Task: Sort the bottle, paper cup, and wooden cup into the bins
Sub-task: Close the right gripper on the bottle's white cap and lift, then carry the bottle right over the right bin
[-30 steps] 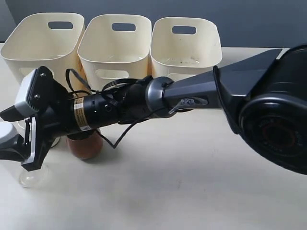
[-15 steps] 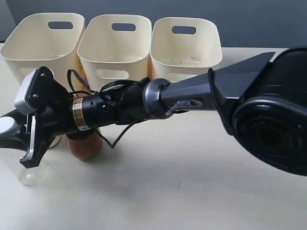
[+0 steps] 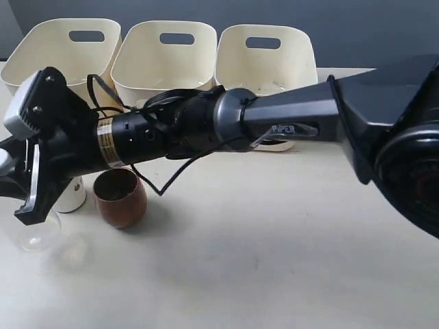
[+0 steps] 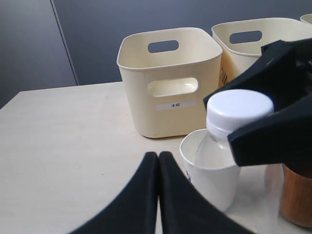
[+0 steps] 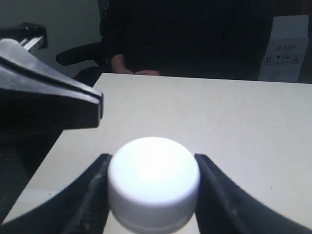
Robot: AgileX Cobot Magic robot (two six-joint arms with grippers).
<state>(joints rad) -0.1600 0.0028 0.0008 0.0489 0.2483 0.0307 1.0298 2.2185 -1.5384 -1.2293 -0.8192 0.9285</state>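
My right arm reaches across to the far left, and my right gripper (image 3: 10, 179) is shut on the white cap of the clear bottle (image 3: 33, 236). In the right wrist view the cap (image 5: 153, 183) fills the gap between both fingers. The white paper cup (image 3: 70, 196) stands just behind the bottle, half hidden by the arm. Beside it stands the brown wooden cup (image 3: 120, 199), upright. The left wrist view shows the bottle's cap (image 4: 239, 111), the paper cup (image 4: 212, 178) and the wooden cup (image 4: 297, 195). My left gripper (image 4: 158, 157) is shut and empty, short of the paper cup.
Three cream bins line the back: left (image 3: 65, 58), middle (image 3: 164, 58) and right (image 3: 266, 58). The left bin (image 4: 168, 83) carries a small label. The table's left edge lies far from the bottle. My right arm (image 3: 274, 127) spans the space before the bins.
My right gripper has risen and shifted left with the bottle's cap in it. The bottle moved with it. The wooden cup's mouth, covered by the arm before, now shows.
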